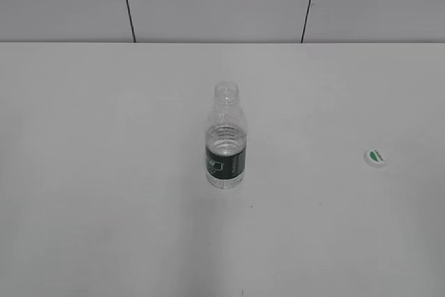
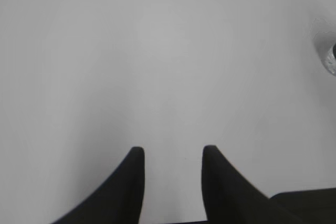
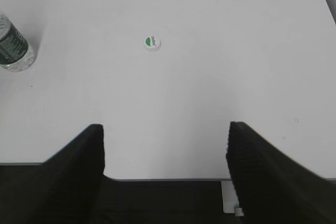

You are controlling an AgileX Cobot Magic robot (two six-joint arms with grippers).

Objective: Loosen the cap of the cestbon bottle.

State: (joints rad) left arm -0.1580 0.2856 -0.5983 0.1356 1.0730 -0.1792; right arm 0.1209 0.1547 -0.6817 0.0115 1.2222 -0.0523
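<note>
The cestbon bottle is standing upright at centre frame with its neck bare; the cap is lying well apart at right on the table. Both pincers are hanging back empty, left pincer narrowly parted, right pincer wide. Loosening looks done, so neither should be disturbing the bottle.

Uncapped cestbon bottle, cap apart
</note>
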